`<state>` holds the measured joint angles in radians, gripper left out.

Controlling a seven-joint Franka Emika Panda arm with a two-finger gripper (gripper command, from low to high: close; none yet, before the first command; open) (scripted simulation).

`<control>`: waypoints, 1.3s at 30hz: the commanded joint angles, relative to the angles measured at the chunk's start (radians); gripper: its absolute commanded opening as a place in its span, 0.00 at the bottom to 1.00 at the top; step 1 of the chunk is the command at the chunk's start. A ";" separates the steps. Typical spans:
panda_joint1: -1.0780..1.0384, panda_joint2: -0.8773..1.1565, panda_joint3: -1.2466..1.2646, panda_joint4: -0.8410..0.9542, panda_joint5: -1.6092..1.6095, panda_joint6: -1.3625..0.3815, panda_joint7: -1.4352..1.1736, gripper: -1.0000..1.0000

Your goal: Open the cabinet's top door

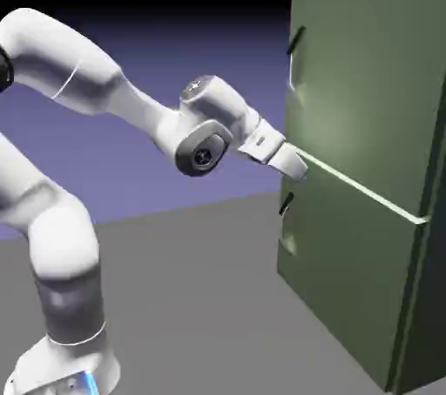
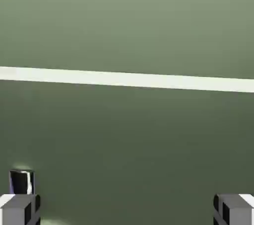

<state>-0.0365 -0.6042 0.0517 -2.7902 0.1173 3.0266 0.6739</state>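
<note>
The top door (image 1: pixel 366 79) forms the cabinet's upper section, above the pale seam (image 1: pixel 361 186). The jaws (image 2: pixel 127 209) are spread. The panel is probably rigid and heavy; grip its slim black handle (image 1: pixel 297 40), likely smooth.

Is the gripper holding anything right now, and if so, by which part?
Nothing is held: the gripper is open, its fingertips wide apart with only cabinet front showing beyond them.

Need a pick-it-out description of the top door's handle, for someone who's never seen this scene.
On the tall green cabinet, go above the pale seam to the larger door. The short black handle sits near its left edge; its lookalike is below the seam.
</note>
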 commanded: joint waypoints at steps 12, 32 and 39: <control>-0.216 -0.152 0.230 0.088 0.522 -0.046 -0.299 0.50; -0.576 -0.405 0.613 0.235 1.392 -0.123 -0.797 0.50; -0.702 -0.494 0.747 0.286 1.696 -0.150 -0.971 0.50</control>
<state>-0.7381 -1.0981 0.7984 -2.5044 1.8137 2.8763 -0.2971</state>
